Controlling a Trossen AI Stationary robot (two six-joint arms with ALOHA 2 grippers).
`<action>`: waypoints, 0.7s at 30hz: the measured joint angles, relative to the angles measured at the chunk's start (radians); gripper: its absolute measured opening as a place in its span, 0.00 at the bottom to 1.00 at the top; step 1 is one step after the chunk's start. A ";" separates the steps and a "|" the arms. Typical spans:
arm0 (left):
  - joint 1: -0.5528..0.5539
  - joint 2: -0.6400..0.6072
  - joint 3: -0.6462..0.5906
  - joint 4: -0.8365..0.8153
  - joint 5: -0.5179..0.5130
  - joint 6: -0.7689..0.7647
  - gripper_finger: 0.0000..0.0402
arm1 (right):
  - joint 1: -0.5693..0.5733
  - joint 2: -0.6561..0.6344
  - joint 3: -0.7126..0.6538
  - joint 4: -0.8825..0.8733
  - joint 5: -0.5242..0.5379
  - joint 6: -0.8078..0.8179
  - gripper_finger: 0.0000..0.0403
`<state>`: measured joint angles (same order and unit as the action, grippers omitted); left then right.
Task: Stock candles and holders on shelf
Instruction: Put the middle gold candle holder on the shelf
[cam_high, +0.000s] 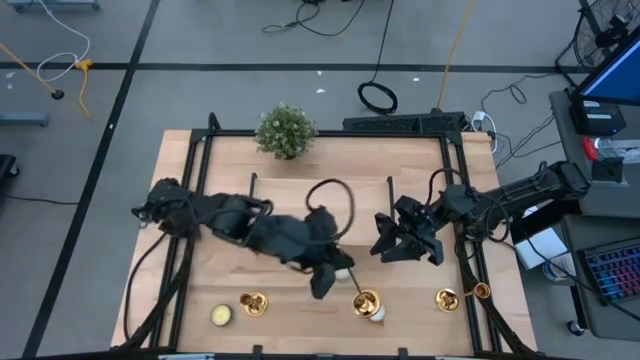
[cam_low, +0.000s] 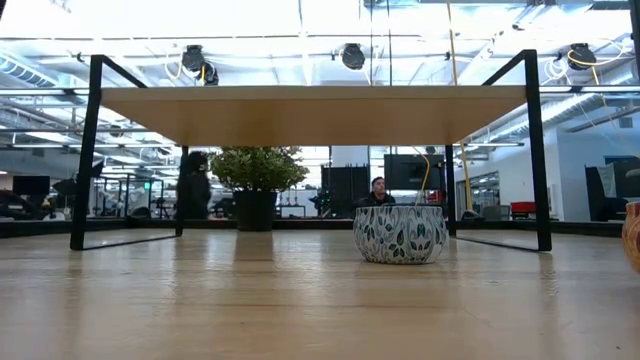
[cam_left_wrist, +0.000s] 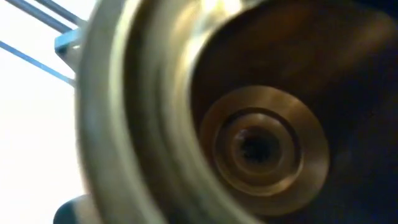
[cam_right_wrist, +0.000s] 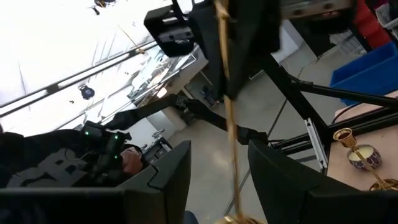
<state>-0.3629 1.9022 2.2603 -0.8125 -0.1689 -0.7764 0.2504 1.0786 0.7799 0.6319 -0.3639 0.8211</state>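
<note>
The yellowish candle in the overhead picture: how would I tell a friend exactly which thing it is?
Start at the big wooden table and go to the bottom-left corner of the picture, on the left arm's side. There the yellowish candle lies beside a gold holder. It is a squat, pale-yellow disc, not shiny and without a stem.

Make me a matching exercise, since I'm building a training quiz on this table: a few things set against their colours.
Things:
1. plant
2. candle nearest the table's left edge
3. holder beside that candle
4. bowl

Colours:
A. shiny gold
B. patterned blue, green and white
C. green
D. yellowish

Pairs: 1-C; 2-D; 3-A; 4-B
</note>
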 joint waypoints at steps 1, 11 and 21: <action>0.016 0.004 -0.001 0.001 0.020 0.008 0.04 | 0.000 0.000 0.000 0.000 -0.002 0.000 0.39; 0.133 0.011 0.000 0.084 0.192 0.066 0.04 | 0.000 0.000 0.000 -0.046 -0.028 0.003 0.39; 0.158 0.032 0.000 0.133 0.268 0.067 0.04 | 0.000 0.001 0.000 -0.031 0.003 -0.004 0.39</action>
<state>-0.2054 1.9340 2.2600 -0.6795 0.0990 -0.7094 0.2504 1.0793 0.7803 0.6008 -0.3606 0.8172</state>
